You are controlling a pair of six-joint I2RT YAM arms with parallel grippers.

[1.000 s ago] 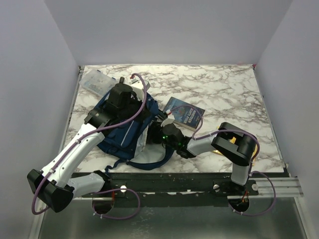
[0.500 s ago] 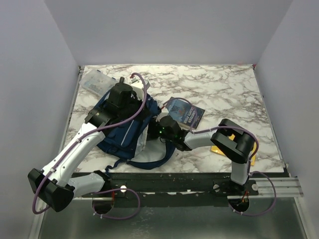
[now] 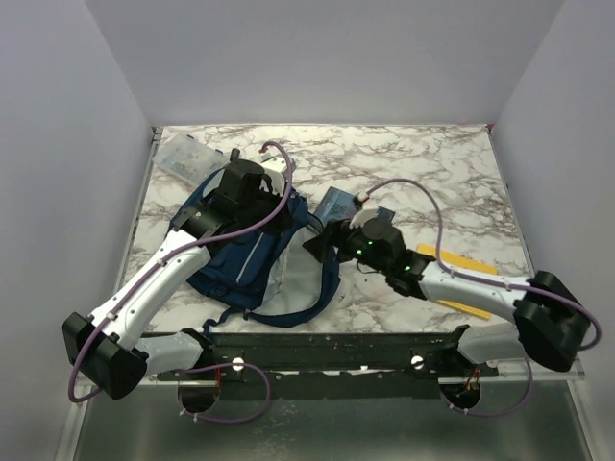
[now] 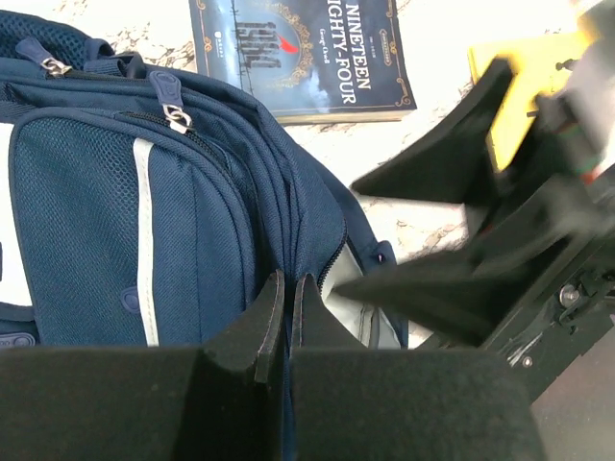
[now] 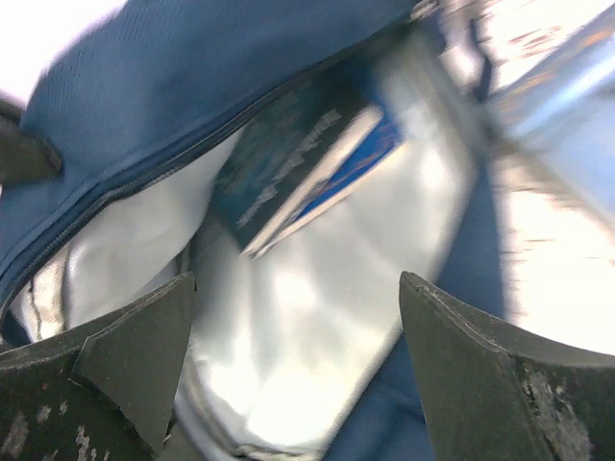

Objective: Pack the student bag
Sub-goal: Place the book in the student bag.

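The navy-blue student bag (image 3: 231,259) lies on the marble table, left of centre. My left gripper (image 3: 272,219) is shut on the blue fabric beside its open zipper; in the left wrist view (image 4: 285,288) cloth sits between the nearly closed jaws. My right gripper (image 3: 325,242) is open and empty just right of the bag's mouth; it shows blurred in the left wrist view (image 4: 452,221). In the right wrist view it (image 5: 296,288) faces the open bag (image 5: 192,77), with its grey lining (image 5: 317,375) and a dark blue book (image 5: 288,163) inside.
A dark blue book titled Nineteen Eighty-Four (image 3: 338,202) (image 4: 298,53) lies right of the bag. A flat yellow item (image 3: 463,265) (image 4: 524,86) lies under the right forearm. A clear plastic box (image 3: 187,158) sits at the back left. The bag's straps (image 3: 317,298) trail toward the front edge.
The right arm has stretched out low to the right, and its gripper has drawn a little right, away from the bag's mouth. The left gripper keeps its hold on the bag.
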